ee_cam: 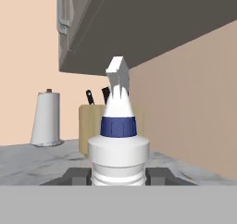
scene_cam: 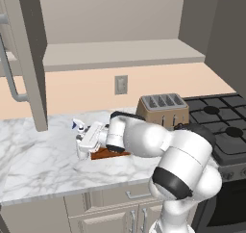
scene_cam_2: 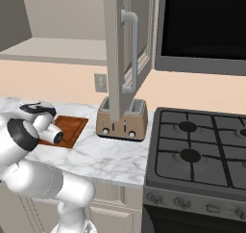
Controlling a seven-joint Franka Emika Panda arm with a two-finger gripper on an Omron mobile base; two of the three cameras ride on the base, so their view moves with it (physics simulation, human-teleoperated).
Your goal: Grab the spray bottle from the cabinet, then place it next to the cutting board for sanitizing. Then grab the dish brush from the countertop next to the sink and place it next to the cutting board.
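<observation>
Marble countertop (scene_cam: 38, 164) is stretching out under your gripper (scene_cam: 82, 144), which is clamping the spray bottle (ee_cam: 118, 149) between its fingers, holding it upright and low just beside the cutting board (scene_cam_2: 65, 130) — you're apparently readying to set it down there for sanitizing.

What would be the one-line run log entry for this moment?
phase: placing spray bottle | gripper: shut on spray bottle, low over countertop | beside cutting board | cabinet door open
</observation>
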